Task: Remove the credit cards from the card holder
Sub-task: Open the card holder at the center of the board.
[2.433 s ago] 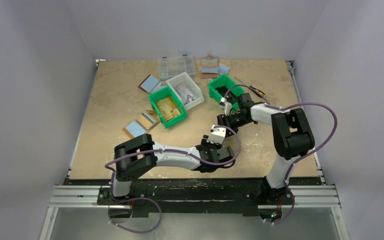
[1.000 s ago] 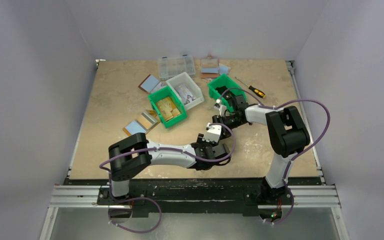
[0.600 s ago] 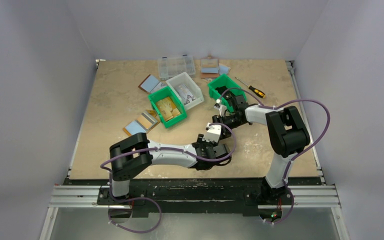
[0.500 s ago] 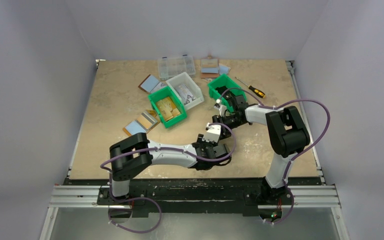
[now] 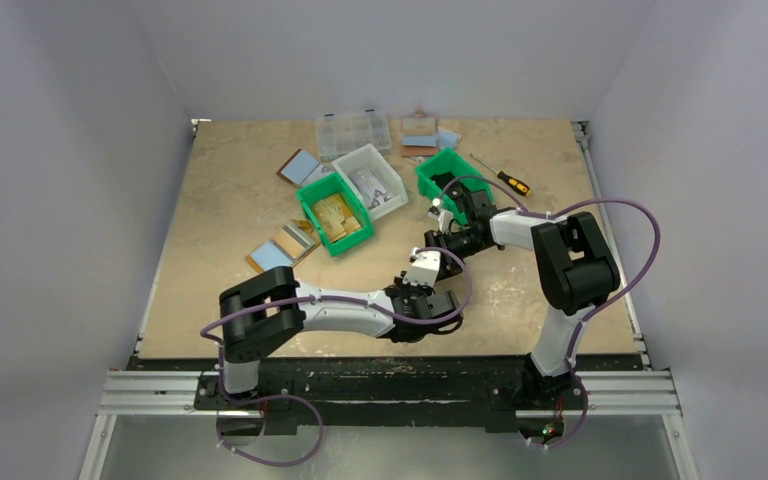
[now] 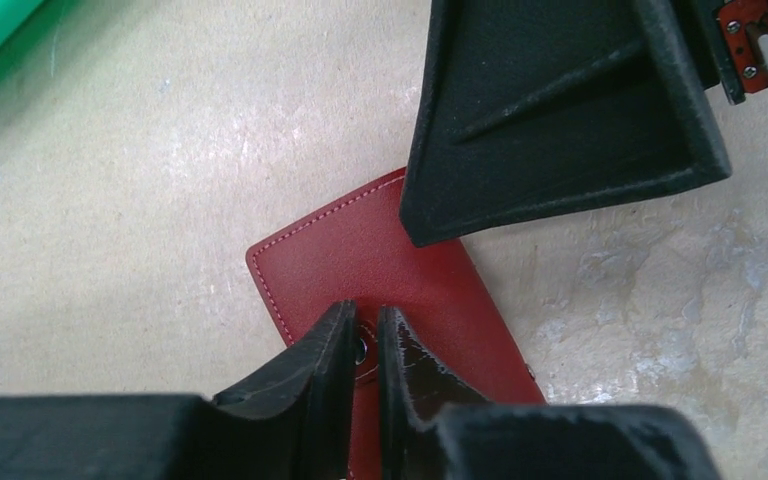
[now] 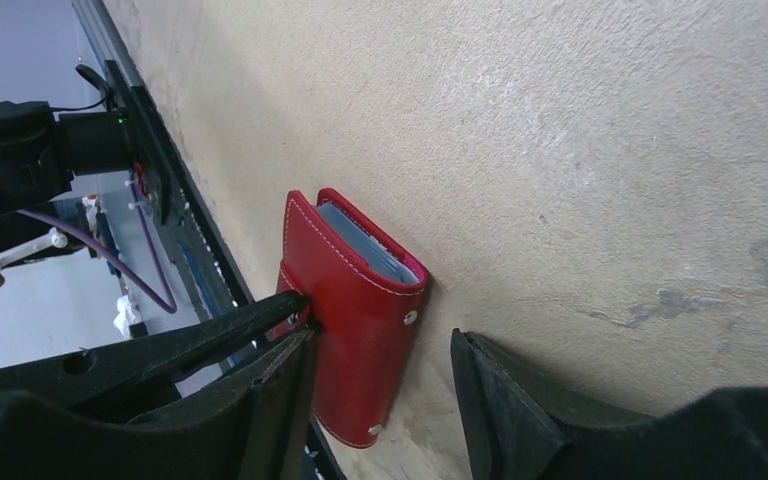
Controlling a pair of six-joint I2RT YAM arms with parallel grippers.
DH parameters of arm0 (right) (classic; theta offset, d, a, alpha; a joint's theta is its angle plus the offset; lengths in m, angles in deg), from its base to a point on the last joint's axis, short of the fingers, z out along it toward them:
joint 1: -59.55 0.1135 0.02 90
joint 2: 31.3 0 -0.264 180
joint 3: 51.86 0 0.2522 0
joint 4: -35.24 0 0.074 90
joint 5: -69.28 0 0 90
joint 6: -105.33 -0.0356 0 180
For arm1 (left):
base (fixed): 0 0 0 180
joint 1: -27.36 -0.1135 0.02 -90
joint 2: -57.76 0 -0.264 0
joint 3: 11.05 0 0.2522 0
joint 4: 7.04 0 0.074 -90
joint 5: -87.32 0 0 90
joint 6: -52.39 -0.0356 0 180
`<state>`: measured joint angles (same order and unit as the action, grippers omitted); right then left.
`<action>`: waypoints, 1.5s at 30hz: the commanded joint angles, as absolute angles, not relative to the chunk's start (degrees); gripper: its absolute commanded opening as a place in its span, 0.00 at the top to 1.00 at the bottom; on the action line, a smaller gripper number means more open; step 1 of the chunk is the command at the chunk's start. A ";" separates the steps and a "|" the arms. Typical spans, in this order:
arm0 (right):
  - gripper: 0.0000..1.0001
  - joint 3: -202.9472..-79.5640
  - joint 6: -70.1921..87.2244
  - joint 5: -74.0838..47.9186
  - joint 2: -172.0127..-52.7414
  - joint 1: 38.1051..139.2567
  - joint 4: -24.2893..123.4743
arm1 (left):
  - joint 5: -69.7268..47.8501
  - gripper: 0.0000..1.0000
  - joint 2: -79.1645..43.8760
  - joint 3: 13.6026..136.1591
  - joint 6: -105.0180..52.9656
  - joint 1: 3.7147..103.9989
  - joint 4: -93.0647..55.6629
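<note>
On the table (image 5: 220, 230), near its front centre, the right gripper (image 7: 380, 345) stood open astride one end of the closed red card holder (image 6: 360, 260), which lay flat. The left gripper (image 6: 362, 335) was pinched almost closed on its small tab (image 7: 292, 282).

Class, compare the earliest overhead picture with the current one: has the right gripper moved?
Yes. The right gripper has shifted slightly left, away from the screwdriver, which its arm no longer covers.

Even diffuse overhead light, soft shadows; wrist foregrounds blurred.
</note>
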<state>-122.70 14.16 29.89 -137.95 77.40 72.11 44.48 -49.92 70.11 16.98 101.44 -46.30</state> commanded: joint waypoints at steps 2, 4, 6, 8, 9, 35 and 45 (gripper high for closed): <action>0.40 -121.78 15.87 22.74 -139.84 77.89 70.98 | 45.45 1.00 -47.58 69.96 17.55 101.81 -49.30; 0.40 -121.85 16.02 22.78 -139.76 77.90 71.01 | 45.63 1.00 -46.48 69.07 17.04 101.82 -48.35; 0.40 -121.94 16.22 22.97 -139.62 77.92 71.17 | 45.68 1.00 -45.13 67.94 16.29 101.87 -47.08; 0.40 -122.06 16.73 23.50 -139.30 77.92 71.34 | 45.61 1.00 -43.54 66.53 15.28 101.81 -45.48; 0.39 -122.13 17.08 24.21 -139.05 77.92 71.49 | 45.62 1.00 -42.77 65.80 14.92 101.86 -44.63; 0.18 -121.23 13.12 40.71 -140.28 79.15 69.38 | 43.78 1.00 -29.57 52.16 9.66 101.71 -18.45; 0.63 -120.42 8.63 46.09 -140.05 79.11 66.52 | 44.37 1.00 -29.24 51.43 10.42 101.24 -15.91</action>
